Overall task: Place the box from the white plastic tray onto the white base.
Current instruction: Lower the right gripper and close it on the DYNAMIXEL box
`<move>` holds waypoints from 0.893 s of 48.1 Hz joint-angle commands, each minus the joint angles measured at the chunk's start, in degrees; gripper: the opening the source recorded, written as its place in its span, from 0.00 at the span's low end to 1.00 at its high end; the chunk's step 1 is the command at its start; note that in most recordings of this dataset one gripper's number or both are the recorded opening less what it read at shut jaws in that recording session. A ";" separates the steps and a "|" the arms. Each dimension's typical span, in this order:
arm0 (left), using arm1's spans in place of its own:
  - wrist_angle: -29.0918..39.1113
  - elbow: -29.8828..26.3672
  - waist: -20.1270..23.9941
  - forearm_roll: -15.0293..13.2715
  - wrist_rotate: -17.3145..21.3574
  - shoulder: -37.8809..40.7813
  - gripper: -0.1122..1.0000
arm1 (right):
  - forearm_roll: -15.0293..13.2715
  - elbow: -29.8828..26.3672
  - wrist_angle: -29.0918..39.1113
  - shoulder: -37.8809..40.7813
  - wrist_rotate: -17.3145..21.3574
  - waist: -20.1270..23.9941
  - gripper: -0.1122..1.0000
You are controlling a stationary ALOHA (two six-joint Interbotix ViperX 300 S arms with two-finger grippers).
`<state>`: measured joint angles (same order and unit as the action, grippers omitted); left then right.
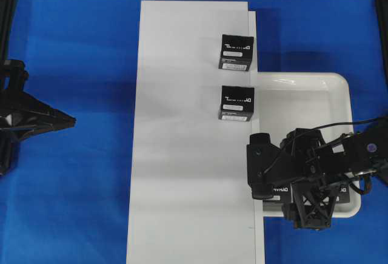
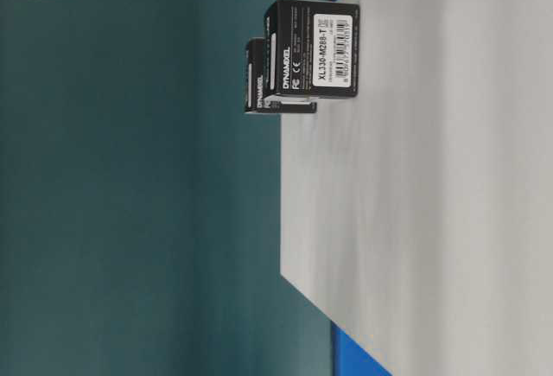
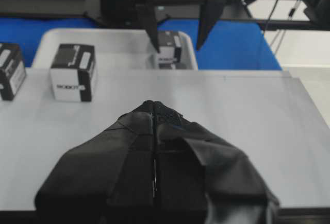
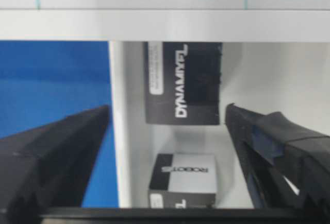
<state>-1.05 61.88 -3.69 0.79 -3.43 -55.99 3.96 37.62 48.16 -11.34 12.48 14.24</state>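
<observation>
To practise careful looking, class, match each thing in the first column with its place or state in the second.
Column one:
1. left claw
2. right claw
3. white base
4. DYNAMIXEL box nearest the right claw

Column two:
A. lying in the white plastic tray
B. shut
C. open
D. carrying two boxes

Pairs: 1-B, 2-C, 3-D, 4-A
</observation>
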 commanded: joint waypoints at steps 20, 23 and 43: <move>-0.26 -1.67 -0.18 0.09 -0.09 0.26 0.03 | -1.05 1.93 -4.22 4.31 -0.09 -0.35 1.00; -0.26 -1.67 -0.26 0.09 -0.09 0.26 0.03 | -1.14 1.93 -5.27 4.75 -0.09 -0.79 1.00; -0.26 -1.67 0.00 0.09 0.00 0.18 0.03 | -1.23 2.20 -9.49 9.23 -0.35 -1.05 1.00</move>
<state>-1.05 61.79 -3.87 0.79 -3.43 -56.07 2.81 40.08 39.64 -3.52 12.22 13.36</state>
